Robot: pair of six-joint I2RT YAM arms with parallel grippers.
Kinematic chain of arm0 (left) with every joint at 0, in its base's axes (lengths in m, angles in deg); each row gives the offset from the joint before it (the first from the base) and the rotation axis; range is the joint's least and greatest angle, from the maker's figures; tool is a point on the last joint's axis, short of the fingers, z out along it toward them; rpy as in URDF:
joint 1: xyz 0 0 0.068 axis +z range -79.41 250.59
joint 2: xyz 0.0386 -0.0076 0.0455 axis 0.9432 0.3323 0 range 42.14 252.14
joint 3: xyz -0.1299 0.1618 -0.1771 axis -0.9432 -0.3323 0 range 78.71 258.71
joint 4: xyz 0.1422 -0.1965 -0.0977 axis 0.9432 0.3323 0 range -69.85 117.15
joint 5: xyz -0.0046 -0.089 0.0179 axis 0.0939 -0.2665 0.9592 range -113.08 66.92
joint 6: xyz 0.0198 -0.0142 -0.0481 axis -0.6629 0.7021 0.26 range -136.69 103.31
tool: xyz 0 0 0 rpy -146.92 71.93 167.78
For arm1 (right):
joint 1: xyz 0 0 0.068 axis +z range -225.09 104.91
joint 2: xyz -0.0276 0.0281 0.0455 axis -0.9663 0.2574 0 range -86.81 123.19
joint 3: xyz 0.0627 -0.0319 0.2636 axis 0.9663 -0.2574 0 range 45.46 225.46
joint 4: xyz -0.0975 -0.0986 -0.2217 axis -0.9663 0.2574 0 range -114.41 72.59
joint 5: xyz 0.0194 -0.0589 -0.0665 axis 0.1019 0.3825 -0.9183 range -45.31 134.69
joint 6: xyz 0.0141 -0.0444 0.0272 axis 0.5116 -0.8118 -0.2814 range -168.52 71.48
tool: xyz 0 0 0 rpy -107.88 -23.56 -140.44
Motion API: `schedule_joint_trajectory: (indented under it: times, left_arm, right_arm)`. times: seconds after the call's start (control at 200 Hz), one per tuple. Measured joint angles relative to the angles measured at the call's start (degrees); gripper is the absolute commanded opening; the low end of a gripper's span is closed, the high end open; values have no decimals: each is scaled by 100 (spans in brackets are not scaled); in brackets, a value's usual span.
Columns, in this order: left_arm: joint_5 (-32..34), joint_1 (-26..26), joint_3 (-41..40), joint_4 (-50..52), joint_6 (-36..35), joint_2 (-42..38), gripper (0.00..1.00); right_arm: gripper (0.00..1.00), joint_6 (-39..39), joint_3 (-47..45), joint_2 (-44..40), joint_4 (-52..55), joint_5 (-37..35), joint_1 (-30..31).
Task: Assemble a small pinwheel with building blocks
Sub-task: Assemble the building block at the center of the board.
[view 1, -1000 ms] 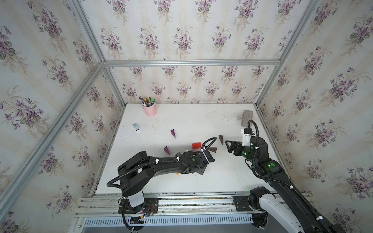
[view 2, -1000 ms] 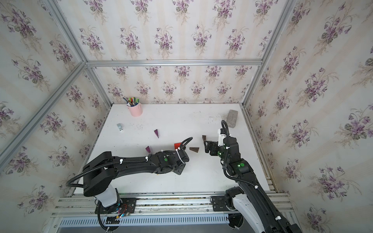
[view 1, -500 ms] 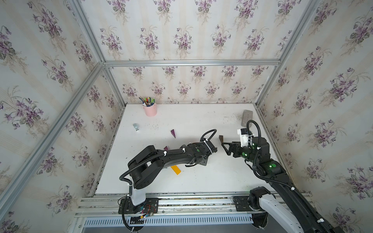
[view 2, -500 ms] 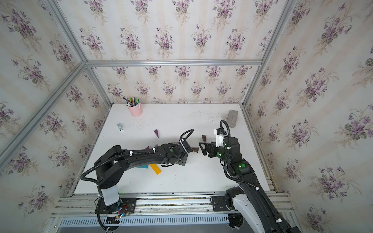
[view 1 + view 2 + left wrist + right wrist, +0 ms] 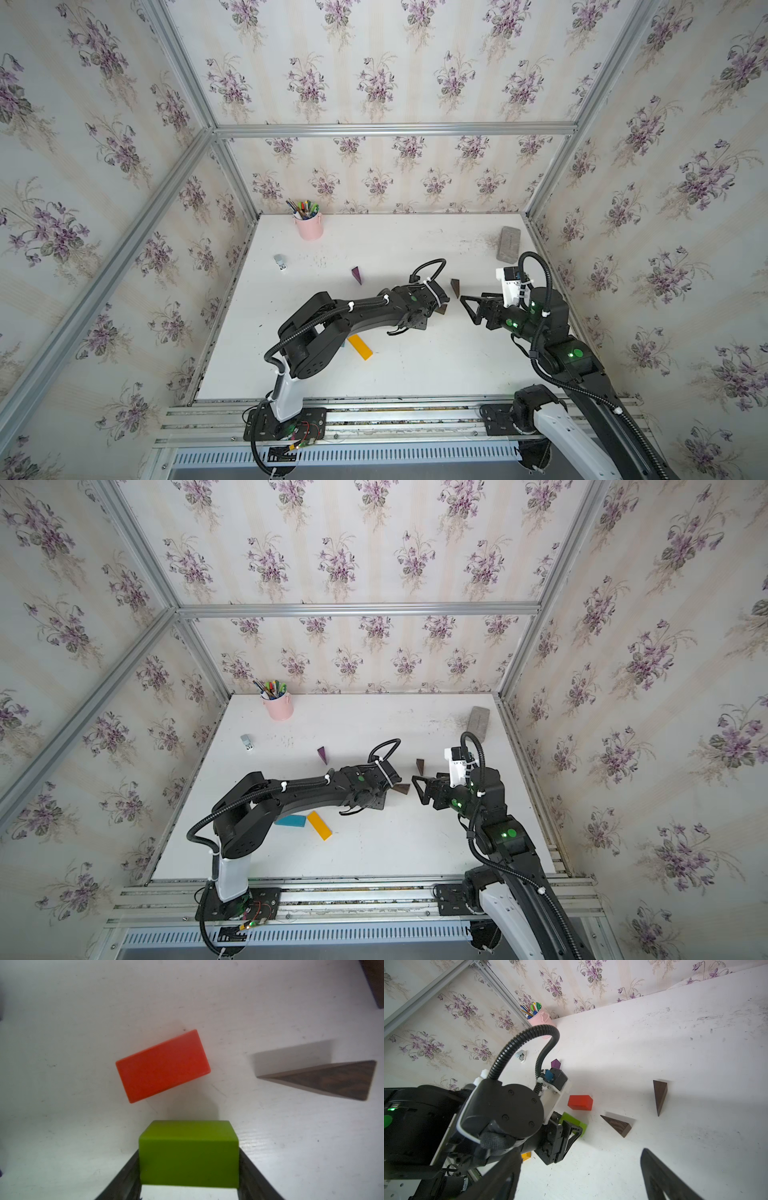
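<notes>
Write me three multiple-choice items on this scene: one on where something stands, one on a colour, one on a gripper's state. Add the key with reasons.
1. The pink pen cup stands:
A. between the two grippers
B. beside the yellow bar
C. at the far side, by the back wall

2. The held block in the left gripper is:
A. red
B. green
C. blue

3. The right gripper is:
A. open and empty
B. shut on a brown wedge
C. shut on a purple wedge

Key:
1 C: both top views show the cup at the far edge, just below the wallpapered wall.
2 B: the left wrist view shows a green block clamped between the two dark fingers.
3 A: in both top views its fingers are spread with nothing between them.
</notes>
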Motion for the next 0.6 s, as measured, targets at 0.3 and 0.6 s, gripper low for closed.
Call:
schedule_joint_trajectory:
  times: [0.3,0.6]
  left_arm:
    - [-11,116,81,83,28,146,58]
    - [-20,188,286,122,61,286,58]
  right_arm:
    - [90,-20,-85,-212,-22,284,11]
    - [90,-39,-90,-162,-22,389,28]
